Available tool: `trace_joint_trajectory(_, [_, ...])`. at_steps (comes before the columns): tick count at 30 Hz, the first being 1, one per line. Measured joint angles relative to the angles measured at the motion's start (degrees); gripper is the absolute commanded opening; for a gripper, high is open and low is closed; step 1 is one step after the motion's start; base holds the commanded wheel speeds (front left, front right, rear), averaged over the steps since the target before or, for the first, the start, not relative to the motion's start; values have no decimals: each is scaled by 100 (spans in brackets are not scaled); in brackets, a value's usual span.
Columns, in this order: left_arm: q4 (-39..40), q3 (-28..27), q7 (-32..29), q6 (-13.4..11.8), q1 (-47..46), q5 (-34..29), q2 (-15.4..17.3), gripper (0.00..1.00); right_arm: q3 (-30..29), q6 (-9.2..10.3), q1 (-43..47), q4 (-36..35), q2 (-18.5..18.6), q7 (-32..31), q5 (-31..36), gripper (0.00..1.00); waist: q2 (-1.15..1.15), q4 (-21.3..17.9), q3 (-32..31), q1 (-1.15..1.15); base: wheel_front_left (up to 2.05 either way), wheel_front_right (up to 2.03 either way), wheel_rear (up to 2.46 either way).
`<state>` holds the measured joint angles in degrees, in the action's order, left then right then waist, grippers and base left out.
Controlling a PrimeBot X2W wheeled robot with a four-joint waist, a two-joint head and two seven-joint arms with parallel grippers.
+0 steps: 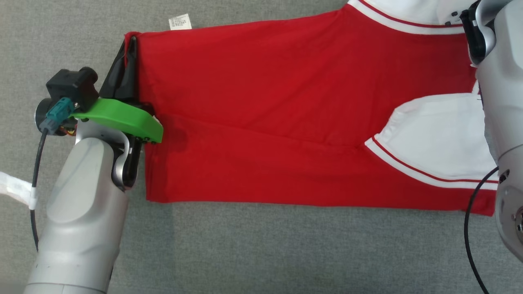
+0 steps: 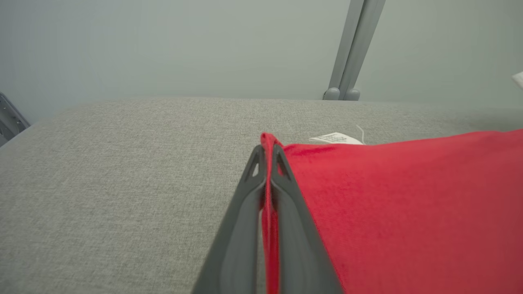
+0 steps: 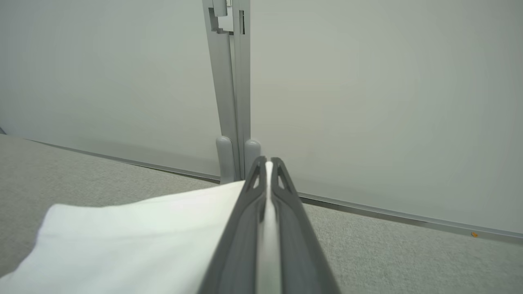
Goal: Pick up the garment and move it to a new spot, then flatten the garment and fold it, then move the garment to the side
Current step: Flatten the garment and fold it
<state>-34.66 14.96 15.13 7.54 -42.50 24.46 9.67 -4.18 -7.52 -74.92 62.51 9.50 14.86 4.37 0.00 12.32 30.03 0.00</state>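
The garment (image 1: 286, 102) is a red top with white, red-striped sleeves (image 1: 441, 134), lying spread across the grey table. My left gripper (image 1: 131, 41) is at the garment's far left corner, shut on the red hem, which stands pinched between the dark fingers in the left wrist view (image 2: 266, 149). The red cloth (image 2: 408, 212) slopes away to the right of those fingers. My right gripper (image 3: 268, 160) is shut on a fold of the white cloth (image 3: 135, 241), which runs up between its fingers. My right arm (image 1: 496, 81) stands over the garment's right end.
A white care label (image 1: 180, 21) sticks out from the garment's far edge near the left gripper. Grey fabric table top (image 1: 261, 245) lies bare in front of the garment. A pale wall with a grey post (image 3: 229, 102) borders the table's far side.
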Motion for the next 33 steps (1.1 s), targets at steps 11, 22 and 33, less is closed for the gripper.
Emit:
trace_joint_trajectory(11, [124,-244,0,0,659,-282,311,0,-22,0,1502,-1853,-565,13,-509,0,0,-433,-435,0,0,0,0])
trace_joint_trajectory(22, [281,-423,0,0,1580,-413,565,0,582,0,3418,-2588,-625,14,-1736,0,0,-913,-1099,0,0,0,0])
trace_joint_trajectory(33, [568,-367,0,0,2423,-388,547,0,733,0,4596,-2709,-631,13,-2299,0,0,-1204,-1666,0,0,0,0])
